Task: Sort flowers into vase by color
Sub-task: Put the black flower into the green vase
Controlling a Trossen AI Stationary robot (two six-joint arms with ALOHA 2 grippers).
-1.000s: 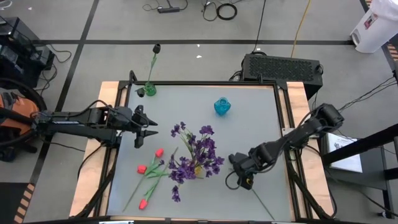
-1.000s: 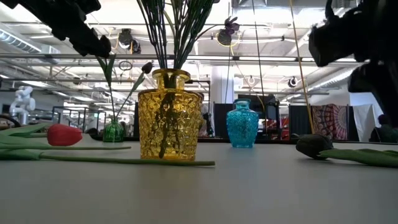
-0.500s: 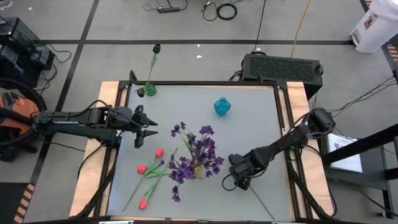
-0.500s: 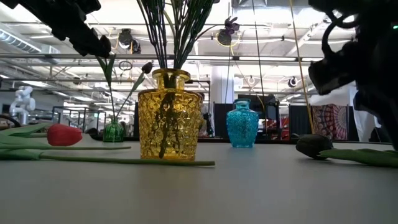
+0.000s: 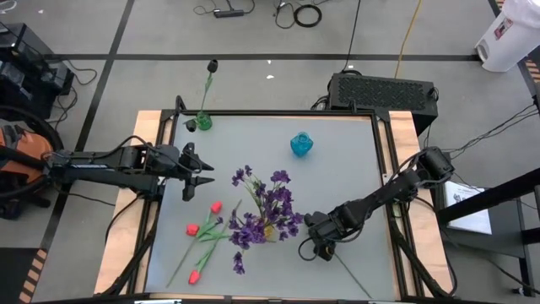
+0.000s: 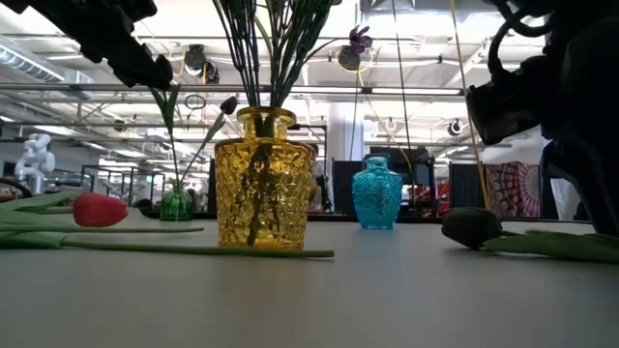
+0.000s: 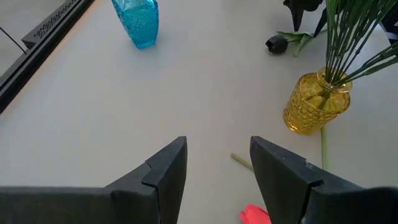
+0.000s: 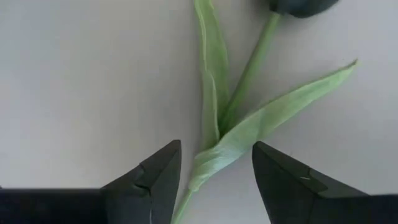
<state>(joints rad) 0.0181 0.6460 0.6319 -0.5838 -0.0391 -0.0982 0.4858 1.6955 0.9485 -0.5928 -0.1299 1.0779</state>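
A black-headed flower (image 6: 471,225) lies flat on the table at its right near part, its green stem (image 5: 354,275) running toward the near edge. My right gripper (image 8: 216,149) is low over it and open, one finger on each side of the spot where the leaves meet the stem (image 8: 219,134). The black head (image 8: 298,6) is beyond the fingertips. My left gripper (image 5: 202,175) waits open above the table's left part. Purple sprays fill a yellow vase (image 6: 263,184). Red tulips (image 5: 202,230) lie on the table left of it. My right gripper comes at the black-headed flower from above with its open fingers across the stem. I cannot tell whether either finger (image 8: 155,171) touches the stem or the leaves. The flower lies on the table.
A blue vase (image 5: 301,144) stands at the far middle. A small green vase (image 5: 203,123) at the far left corner holds one black-headed flower. The yellow vase stands close to the left of my right gripper. A bare stretch of table lies between the blue vase and the right edge.
My right gripper has come down and moved toward the table's left and near edges, onto the lying black-headed flower. In the low view the flower's head has slid a short way along the table toward the yellow vase.
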